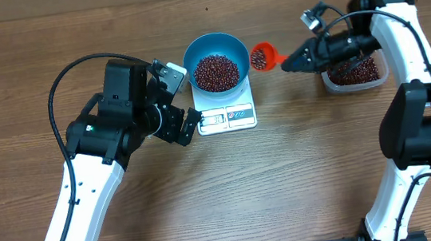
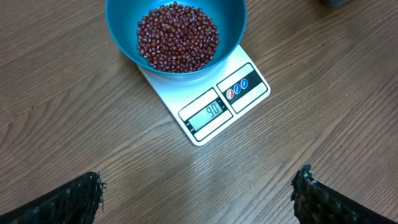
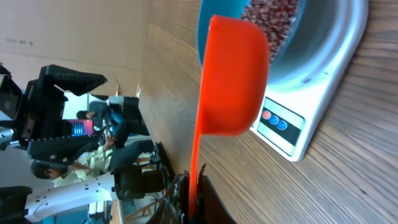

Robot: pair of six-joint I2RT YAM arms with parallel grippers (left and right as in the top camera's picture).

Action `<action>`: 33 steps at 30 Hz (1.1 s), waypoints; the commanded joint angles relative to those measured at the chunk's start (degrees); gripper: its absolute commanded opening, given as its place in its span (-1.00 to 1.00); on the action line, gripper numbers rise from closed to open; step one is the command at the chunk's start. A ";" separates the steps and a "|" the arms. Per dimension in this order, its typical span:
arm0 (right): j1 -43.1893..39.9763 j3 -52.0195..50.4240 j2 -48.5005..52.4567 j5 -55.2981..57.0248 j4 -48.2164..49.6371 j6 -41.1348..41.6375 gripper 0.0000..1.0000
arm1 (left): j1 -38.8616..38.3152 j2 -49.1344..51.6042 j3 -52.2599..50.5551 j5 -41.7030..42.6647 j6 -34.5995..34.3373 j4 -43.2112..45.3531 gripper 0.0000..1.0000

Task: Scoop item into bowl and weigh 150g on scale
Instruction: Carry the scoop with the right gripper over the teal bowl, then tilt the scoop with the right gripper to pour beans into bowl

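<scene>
Handle of the scoop (image 3: 233,81) hides inside the clamped right pincer (image 3: 193,200); left pincer (image 2: 199,193) gapes wide, half cropped.

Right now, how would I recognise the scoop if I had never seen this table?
Find the white scale in the middle of the table, with the blue bowl on it. Just right of the bowl's rim hangs the scoop, holding beans. It alone is bright orange.
</scene>
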 commanded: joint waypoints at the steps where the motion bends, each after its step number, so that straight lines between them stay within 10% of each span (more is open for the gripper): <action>1: 3.45 5.49 0.39 3.13 2.82 8.72 -0.92 | 0.22 0.33 0.02 0.26 -0.59 0.22 0.99; 13: 19.78 13.66 0.39 39.78 13.99 30.05 -0.92 | 0.22 0.33 0.02 0.26 -0.59 0.22 0.99; 23: 31.76 18.45 0.28 72.26 14.05 33.09 -0.92 | 0.22 0.33 0.02 0.26 -0.59 0.22 0.99; 33: 36.50 18.45 0.28 81.33 14.05 33.05 -0.92 | 0.22 0.33 0.02 0.26 -0.59 0.22 0.99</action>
